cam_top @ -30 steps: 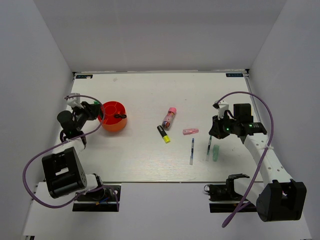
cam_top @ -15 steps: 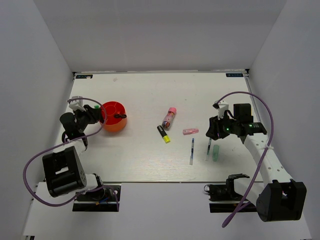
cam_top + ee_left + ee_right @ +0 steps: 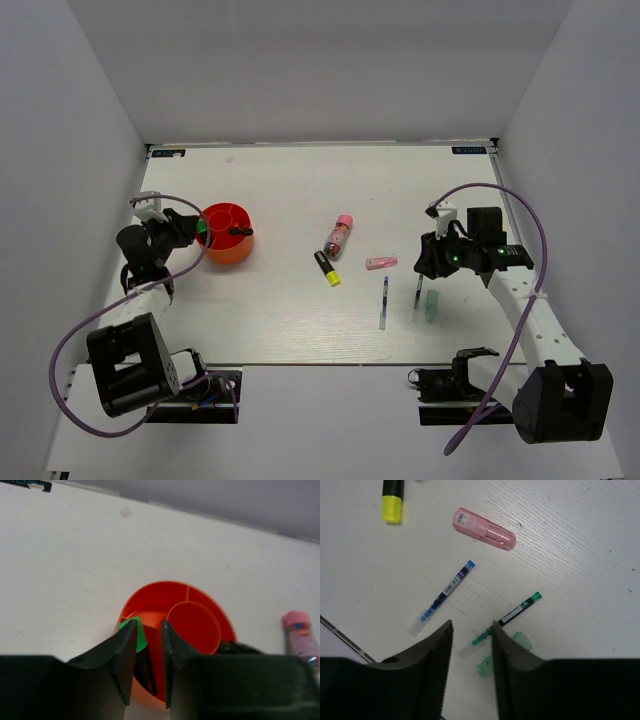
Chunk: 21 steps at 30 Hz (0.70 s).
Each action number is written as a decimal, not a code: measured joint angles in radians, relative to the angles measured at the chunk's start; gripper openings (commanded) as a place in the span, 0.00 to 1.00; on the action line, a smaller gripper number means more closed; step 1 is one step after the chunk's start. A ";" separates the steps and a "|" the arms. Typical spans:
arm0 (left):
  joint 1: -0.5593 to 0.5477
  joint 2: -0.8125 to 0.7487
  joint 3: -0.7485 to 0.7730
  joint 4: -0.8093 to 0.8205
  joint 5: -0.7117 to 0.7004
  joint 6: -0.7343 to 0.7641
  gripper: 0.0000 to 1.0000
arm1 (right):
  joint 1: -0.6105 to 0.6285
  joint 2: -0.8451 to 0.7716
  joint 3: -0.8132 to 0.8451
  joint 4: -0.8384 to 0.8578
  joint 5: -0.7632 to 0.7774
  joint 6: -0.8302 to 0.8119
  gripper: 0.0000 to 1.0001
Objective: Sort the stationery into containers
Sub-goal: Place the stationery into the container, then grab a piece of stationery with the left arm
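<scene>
Left hand shifted at red-orange organiser, white table, plain grey walls

On one side, left arm goes up from base, then bends sharp toward middle. Its left gripper sticks out sideways, held a bit up. From wrist camera, left gripper shows two dark fingers apart, small gap between. On other side, right arm reaches forward and leans in toward middle. Its right gripper points down, sits well above the table. Fingers apart, clear gap between.
</scene>
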 measured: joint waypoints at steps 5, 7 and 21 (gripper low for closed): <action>-0.052 -0.146 0.052 -0.166 -0.045 -0.045 0.00 | 0.000 0.000 0.000 -0.002 -0.010 0.006 0.00; -0.139 -0.177 0.171 -0.354 -0.064 -0.060 0.00 | 0.000 0.002 0.000 -0.002 -0.013 0.006 0.16; -0.906 0.161 0.713 -1.140 -0.324 -0.268 0.43 | 0.051 0.202 0.093 -0.035 0.080 0.042 0.63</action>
